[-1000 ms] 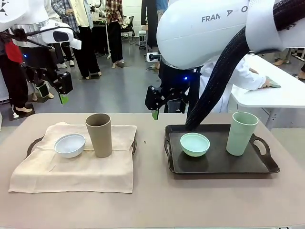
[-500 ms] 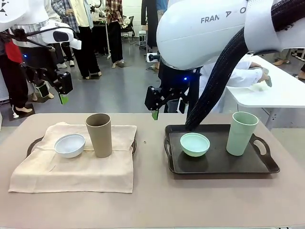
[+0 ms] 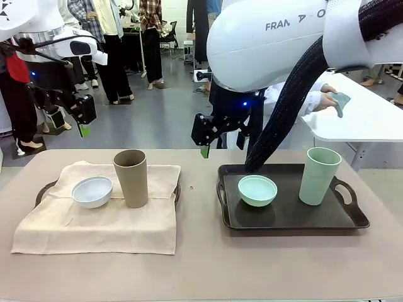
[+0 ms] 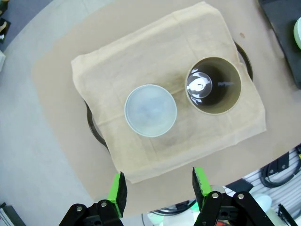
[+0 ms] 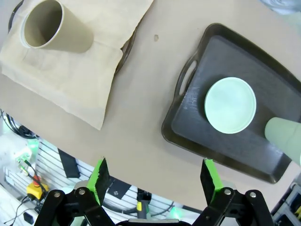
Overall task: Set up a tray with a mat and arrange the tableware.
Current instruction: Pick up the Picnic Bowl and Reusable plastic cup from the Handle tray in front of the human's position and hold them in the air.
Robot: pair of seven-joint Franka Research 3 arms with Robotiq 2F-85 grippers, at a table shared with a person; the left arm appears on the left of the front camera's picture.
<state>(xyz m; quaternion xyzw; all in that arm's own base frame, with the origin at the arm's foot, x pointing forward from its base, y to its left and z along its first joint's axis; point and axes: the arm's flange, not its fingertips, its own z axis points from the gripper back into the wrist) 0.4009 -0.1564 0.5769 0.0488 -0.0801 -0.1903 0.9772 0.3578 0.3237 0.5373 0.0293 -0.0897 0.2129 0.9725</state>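
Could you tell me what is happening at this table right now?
Nothing is being held: the left claw and the right claw both hang open above the table. The white bowl and tan cup stand on the mat laid over the left tray. The mint bowl and mint cup stand on the bare black tray.

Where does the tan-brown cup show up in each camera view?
Front view: tan-brown cup left of centre, upright on the beige mat, right of the white bowl.
Left wrist view: cup upper right, seen from above.
Right wrist view: cup top left corner.
Shared landmark: the beige mat beneath it.
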